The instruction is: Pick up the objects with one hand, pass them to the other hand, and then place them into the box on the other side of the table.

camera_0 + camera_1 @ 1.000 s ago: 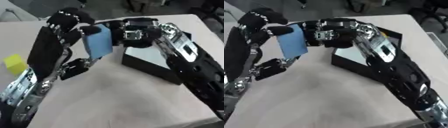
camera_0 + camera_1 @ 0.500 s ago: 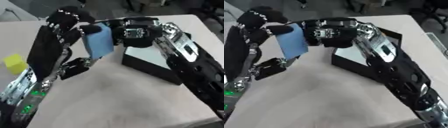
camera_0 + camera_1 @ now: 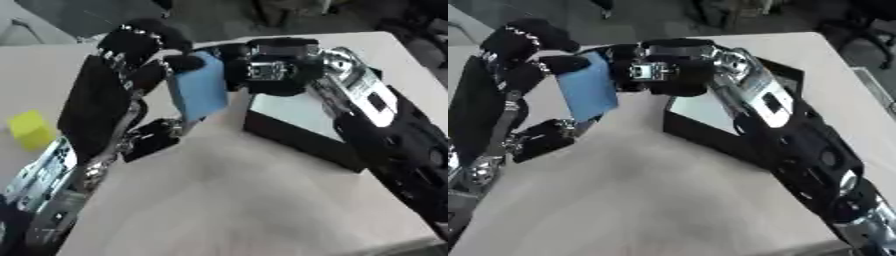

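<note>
A flat blue block is held upright above the table, near the middle of the view. My left hand has its fingers curled over the block's top edge and its thumb under its lower corner. My right hand reaches in from the right and sits against the block's right side; its hold on the block is hidden. The black box with a pale floor stands just right of the block, under my right forearm.
A yellow block lies on the beige table at the left edge, beside my left forearm. My right arm crosses the box and the table's right side. Dark floor and chair legs show beyond the far edge.
</note>
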Robot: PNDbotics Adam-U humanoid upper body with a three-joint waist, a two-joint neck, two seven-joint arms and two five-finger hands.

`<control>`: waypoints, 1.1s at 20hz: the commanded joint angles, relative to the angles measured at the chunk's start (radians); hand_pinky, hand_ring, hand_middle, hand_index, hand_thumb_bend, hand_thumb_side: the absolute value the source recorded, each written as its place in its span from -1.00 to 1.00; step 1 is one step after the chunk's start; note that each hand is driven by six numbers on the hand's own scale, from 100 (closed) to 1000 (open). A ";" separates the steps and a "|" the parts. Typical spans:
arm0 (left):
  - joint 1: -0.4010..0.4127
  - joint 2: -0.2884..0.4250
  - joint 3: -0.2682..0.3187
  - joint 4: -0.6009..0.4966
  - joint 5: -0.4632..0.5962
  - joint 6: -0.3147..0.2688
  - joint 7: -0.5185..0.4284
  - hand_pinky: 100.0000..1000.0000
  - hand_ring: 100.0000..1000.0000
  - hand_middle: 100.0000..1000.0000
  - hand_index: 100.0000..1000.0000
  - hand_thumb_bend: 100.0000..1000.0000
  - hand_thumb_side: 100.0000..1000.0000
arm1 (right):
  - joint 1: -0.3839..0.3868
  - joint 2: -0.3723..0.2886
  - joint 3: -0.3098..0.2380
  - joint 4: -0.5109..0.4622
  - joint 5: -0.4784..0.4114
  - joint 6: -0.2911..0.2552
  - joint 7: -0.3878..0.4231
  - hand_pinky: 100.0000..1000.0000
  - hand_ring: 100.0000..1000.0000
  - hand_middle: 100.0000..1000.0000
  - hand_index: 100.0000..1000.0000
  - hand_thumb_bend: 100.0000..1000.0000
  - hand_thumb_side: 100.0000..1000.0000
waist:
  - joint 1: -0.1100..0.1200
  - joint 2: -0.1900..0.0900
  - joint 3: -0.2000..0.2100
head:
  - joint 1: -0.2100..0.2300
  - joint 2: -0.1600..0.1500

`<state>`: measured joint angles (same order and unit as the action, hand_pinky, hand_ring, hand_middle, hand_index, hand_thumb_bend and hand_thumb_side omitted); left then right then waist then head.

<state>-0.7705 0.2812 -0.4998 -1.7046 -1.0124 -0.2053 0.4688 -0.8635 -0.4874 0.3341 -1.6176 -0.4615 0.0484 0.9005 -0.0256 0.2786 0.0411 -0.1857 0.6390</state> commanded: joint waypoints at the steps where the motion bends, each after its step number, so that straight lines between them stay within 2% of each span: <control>1: -0.023 -0.002 0.014 0.001 0.017 0.019 -0.006 0.52 0.33 0.15 0.10 -0.83 -1.00 | -0.018 -0.002 0.009 -0.015 0.010 -0.019 0.006 1.00 1.00 1.00 1.00 -1.00 0.52 | -0.012 -0.003 0.000 | -0.002 -0.011; 22: -0.037 -0.023 0.027 0.027 0.039 0.047 -0.021 0.52 0.32 0.14 0.10 -0.84 -1.00 | -0.018 0.000 0.041 -0.043 0.015 -0.061 0.006 1.00 1.00 1.00 1.00 -1.00 0.50 | -0.011 0.005 0.003 | -0.010 -0.007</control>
<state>-0.7767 0.2623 -0.4992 -1.6805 -0.9764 -0.1715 0.4498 -0.8635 -0.4875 0.3489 -1.6154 -0.4453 -0.0024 0.8959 -0.0256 0.2884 0.0436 -0.1921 0.6390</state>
